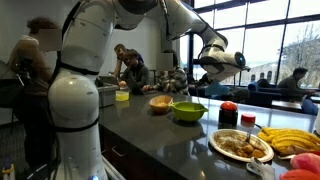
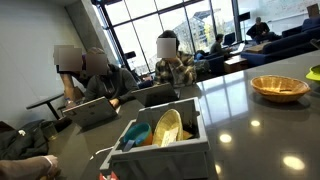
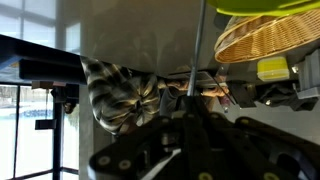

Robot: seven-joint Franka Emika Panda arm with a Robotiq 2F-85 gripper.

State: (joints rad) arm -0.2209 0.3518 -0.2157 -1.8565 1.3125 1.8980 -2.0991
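Item: robot arm (image 1: pixel 85 90), white, reaching across a dark counter (image 1: pixel 150 125) towards its far end. Gripper (image 3: pixel 190 100): black, seen from behind in the wrist view, jaws clenched, their tips meeting on a thin rod. The rod is grey. It sticks out straight in front of the jaws. In the first exterior view the gripper is well above the counter; in the second it is out of sight. Nearby: a wicker bowl (image 1: pixel 160 101), shallow and light brown, stands on the counter, and beside it, nearer the camera, is a green bowl (image 1: pixel 187 110). The wrist view shows the same wicker bowl (image 3: pixel 258 40) beside the rod, with the green bowl's rim above it. Further items on the counter: a yellow cup (image 1: pixel 122 95) beyond the wicker bowl; a red-lidded jar (image 1: pixel 228 114) by the green bowl; a plate (image 1: pixel 215 145) of food near the front edge; bananas (image 1: pixel 290 138) beside the plate. A grey crate (image 2: pixel 165 158) holding a yellow object stands at the near end of the counter in an exterior view.
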